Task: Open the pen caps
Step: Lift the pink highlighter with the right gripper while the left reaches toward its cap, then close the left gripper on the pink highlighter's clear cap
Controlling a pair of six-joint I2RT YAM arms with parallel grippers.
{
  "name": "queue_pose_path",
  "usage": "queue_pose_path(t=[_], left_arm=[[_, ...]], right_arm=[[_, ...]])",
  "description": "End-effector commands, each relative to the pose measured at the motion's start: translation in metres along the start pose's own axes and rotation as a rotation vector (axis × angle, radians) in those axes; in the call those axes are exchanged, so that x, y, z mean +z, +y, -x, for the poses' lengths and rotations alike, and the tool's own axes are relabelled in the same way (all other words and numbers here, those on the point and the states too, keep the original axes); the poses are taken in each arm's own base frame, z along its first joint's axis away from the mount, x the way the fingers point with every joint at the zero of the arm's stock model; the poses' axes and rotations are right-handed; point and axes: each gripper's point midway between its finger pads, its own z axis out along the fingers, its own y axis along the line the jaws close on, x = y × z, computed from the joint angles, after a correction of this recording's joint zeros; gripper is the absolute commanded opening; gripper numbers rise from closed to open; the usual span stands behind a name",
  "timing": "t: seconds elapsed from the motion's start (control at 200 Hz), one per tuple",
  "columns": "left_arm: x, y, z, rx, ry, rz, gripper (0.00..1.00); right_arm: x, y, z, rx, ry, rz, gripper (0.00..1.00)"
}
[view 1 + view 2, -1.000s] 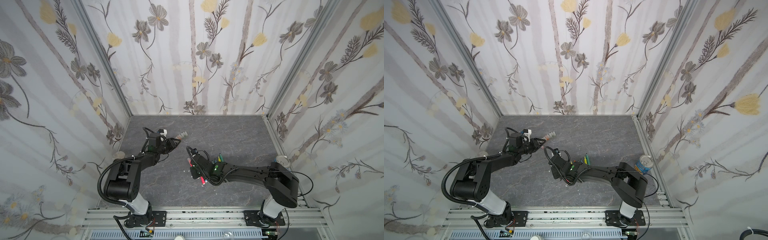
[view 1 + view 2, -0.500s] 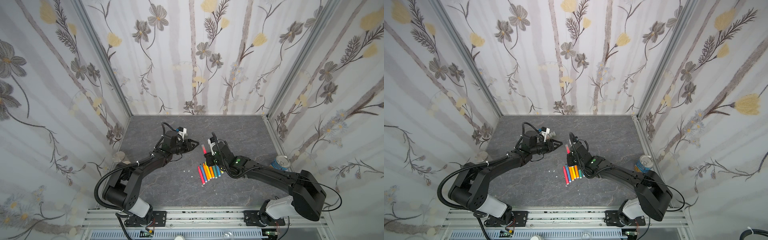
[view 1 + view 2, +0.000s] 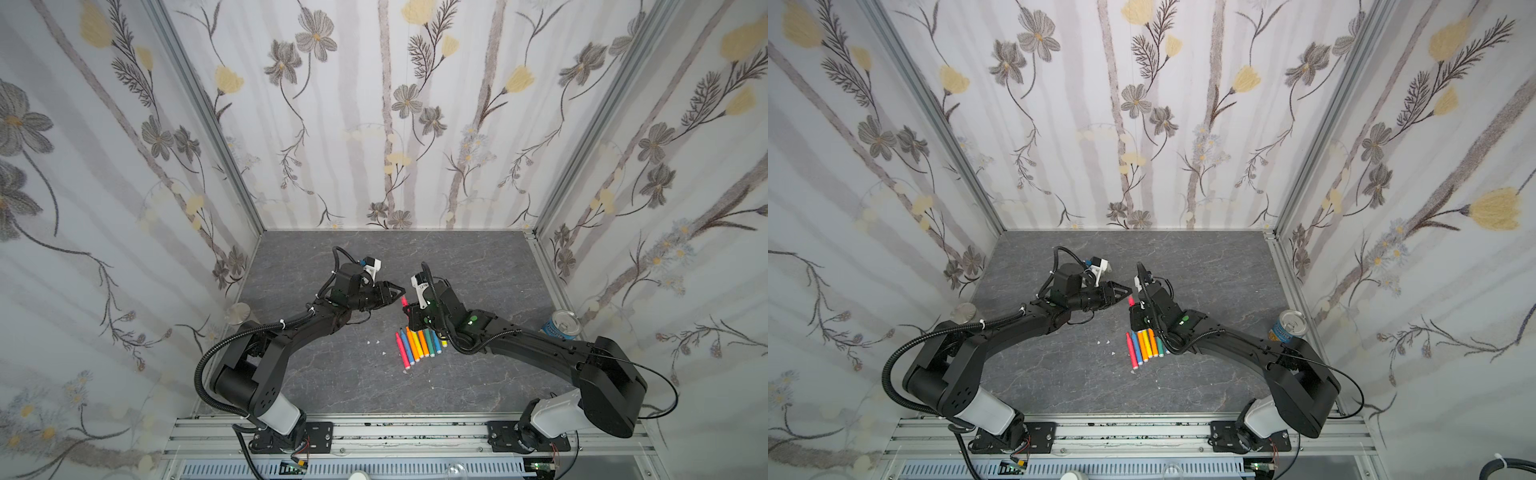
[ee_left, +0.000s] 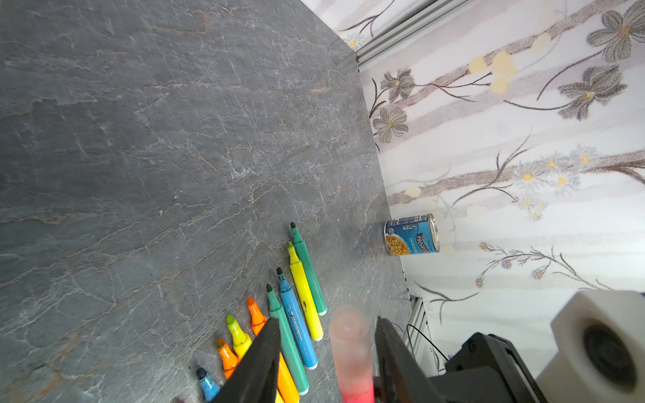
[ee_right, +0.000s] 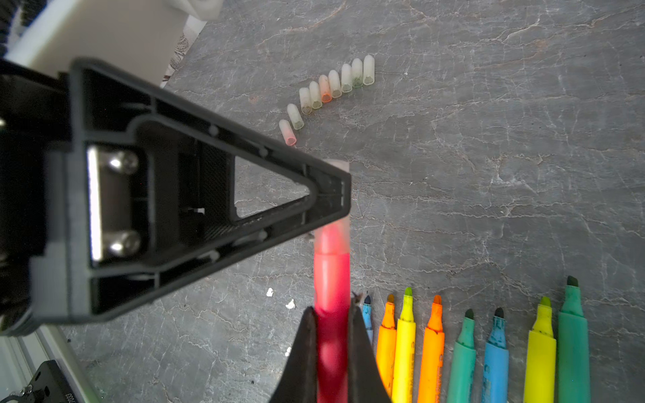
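The right gripper [image 5: 331, 314] clamps the pink pen [image 5: 331, 275]; the left gripper [image 3: 400, 289], at its 10 o'clock in a top view, should shut its open jaws squarely on the cap [image 4: 349, 335].

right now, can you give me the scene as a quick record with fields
right pincer: shut on the pink pen
left pincer: open, jaws either side of that pen's cap, a gap showing on one side
loose caps: off their pens, in a row on the table
other pens: uncapped, lying side by side
soup can: upright by the right wall
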Motion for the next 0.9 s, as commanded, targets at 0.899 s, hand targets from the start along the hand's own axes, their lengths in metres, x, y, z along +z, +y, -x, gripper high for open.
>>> queue_pose_path(t=[0.899], left_arm=[[0.007, -0.014, 0.007, 0.022, -0.005, -0.062, 0.0]], right_arm=[[0.025, 0.007, 0.007, -0.004, 0.005, 0.028, 0.25]])
